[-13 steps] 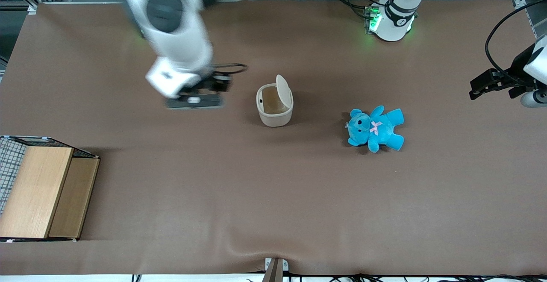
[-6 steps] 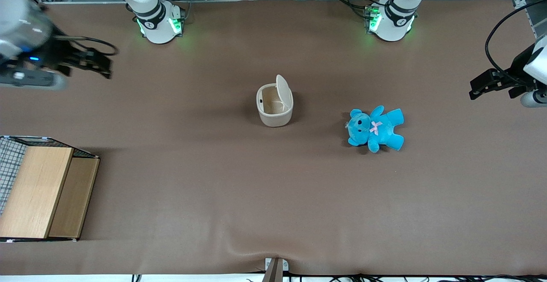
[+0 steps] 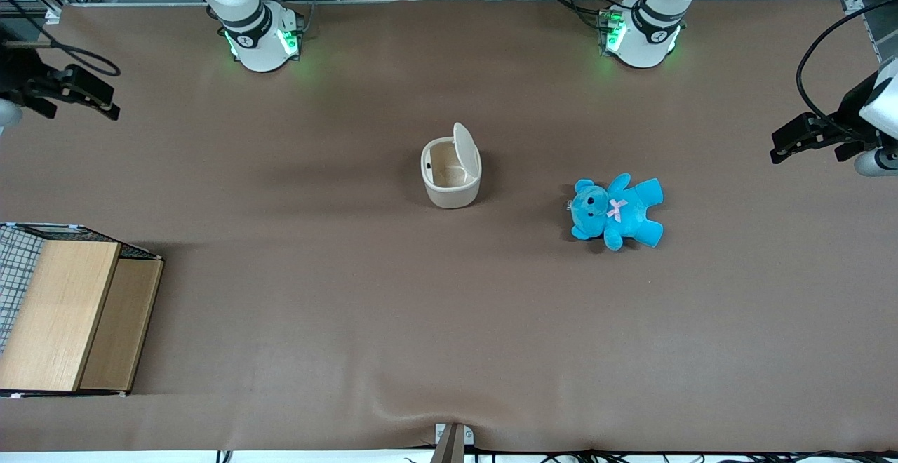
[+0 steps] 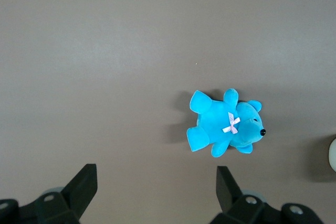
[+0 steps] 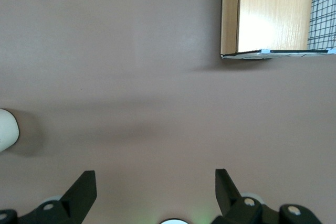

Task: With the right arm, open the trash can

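Note:
The cream-white trash can (image 3: 451, 175) stands mid-table with its flip lid (image 3: 465, 147) raised upright and its inside showing. A sliver of its rim shows in the right wrist view (image 5: 6, 129) and in the left wrist view (image 4: 332, 153). My right gripper (image 3: 98, 102) hangs high at the working arm's end of the table, far from the can. Its fingers (image 5: 83, 188) stand wide apart over bare brown table, holding nothing; the gripper (image 5: 155, 187) is open.
A blue teddy bear (image 3: 616, 211) lies on the table beside the can, toward the parked arm's end; it also shows in the left wrist view (image 4: 224, 124). A wooden box with a wire-mesh side (image 3: 66, 312) sits near the front camera at the working arm's end, also in the right wrist view (image 5: 273, 11).
My right arm has swung away from beside the trash can to the working arm's end of the table. The can's lid has stayed raised.

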`<action>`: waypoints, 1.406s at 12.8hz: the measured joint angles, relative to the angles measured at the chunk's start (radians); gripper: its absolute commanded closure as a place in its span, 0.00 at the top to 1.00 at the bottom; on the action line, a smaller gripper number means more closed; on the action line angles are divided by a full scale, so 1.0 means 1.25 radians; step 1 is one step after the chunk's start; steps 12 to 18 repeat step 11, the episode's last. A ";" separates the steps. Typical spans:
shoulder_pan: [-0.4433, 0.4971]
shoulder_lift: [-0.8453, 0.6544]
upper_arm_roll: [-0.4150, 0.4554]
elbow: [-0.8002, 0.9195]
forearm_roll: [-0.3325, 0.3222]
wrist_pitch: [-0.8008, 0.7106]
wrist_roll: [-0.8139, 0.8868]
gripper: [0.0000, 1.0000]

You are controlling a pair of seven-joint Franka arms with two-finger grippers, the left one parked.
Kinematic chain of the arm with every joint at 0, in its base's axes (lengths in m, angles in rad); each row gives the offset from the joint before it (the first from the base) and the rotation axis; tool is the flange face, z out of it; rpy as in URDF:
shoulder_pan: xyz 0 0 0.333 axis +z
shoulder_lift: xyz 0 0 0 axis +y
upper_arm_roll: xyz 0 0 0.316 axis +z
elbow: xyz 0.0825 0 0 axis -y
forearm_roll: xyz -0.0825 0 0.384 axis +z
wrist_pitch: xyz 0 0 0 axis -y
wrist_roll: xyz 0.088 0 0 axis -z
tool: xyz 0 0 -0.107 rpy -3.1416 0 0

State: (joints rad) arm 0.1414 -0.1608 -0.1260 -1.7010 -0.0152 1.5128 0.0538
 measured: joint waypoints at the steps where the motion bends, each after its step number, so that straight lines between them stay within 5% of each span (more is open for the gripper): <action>1: 0.000 -0.020 0.000 -0.024 0.000 0.011 0.000 1.00; 18: -0.003 -0.042 0.002 -0.024 0.000 0.023 0.000 1.00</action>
